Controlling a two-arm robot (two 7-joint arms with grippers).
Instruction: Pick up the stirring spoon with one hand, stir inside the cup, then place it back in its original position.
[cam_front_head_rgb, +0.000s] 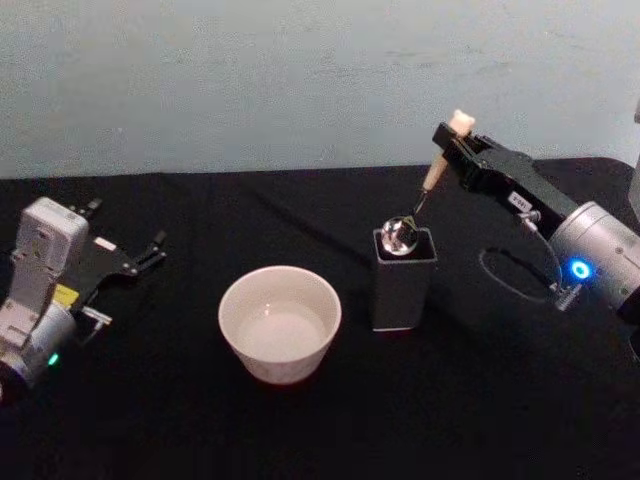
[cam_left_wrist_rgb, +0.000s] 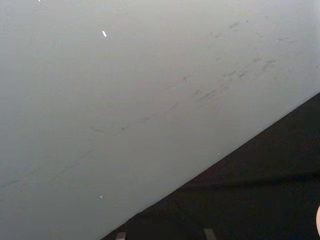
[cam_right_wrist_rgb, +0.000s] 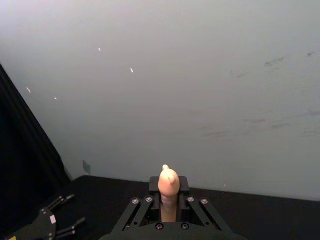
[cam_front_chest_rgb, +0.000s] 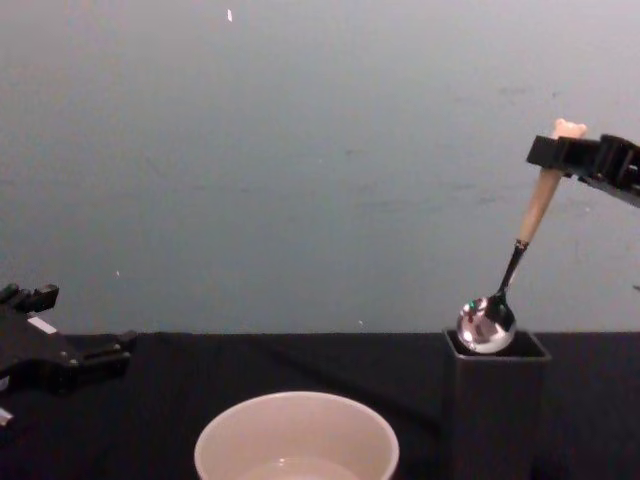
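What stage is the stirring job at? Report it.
Done: the right gripper is shut on the stirring spoon just below its bear head. In hand: the spoon's bowl sits at the mouth of the dark holder, either leaving or returning; I cannot tell which. The cup holds no spoon. The left gripper rests open at the table's left.

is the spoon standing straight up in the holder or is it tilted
Tilted. The stirring spoon leans toward the right gripper, whose fingers clamp its handle below the bear head; its bowl sits at the dark holder's open top.
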